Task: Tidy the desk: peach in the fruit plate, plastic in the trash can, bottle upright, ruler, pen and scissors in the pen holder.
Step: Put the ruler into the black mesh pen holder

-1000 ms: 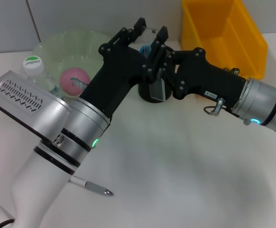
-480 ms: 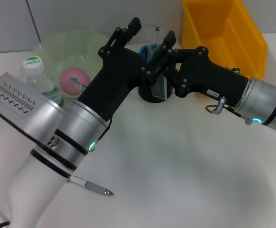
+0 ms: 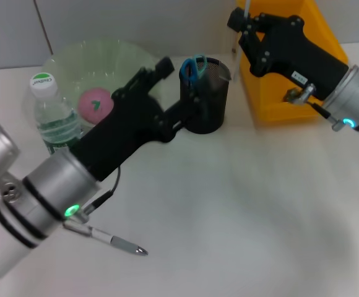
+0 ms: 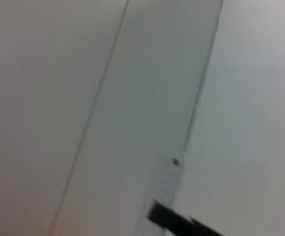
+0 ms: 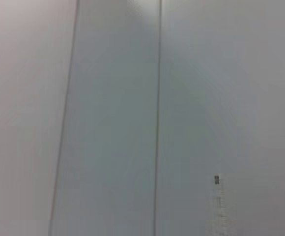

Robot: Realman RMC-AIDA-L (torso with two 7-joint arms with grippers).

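My right gripper [image 3: 244, 23] is raised at the back, in front of the yellow bin [image 3: 303, 43], and is shut on the clear ruler [image 3: 231, 51]. The ruler hangs down toward the rim of the black mesh pen holder [image 3: 205, 105]. Ruler markings [image 5: 217, 180] show in the right wrist view. Blue-handled scissors [image 3: 195, 65] stand in the holder. My left gripper [image 3: 176, 86] is open, just left of the holder. The pink peach [image 3: 96, 103] lies in the green fruit plate [image 3: 74, 59]. The bottle [image 3: 51, 114] stands upright. The pen [image 3: 116, 241] lies on the table by my left arm. The plastic is out of view.
The yellow bin stands at the back right, right of the pen holder. My left forearm crosses the table's left side, over the pen's back end. The plate and bottle crowd the back left corner.
My left gripper opened, let go of the ruler and drew back down to the left. My right gripper rose toward the back right with the ruler.
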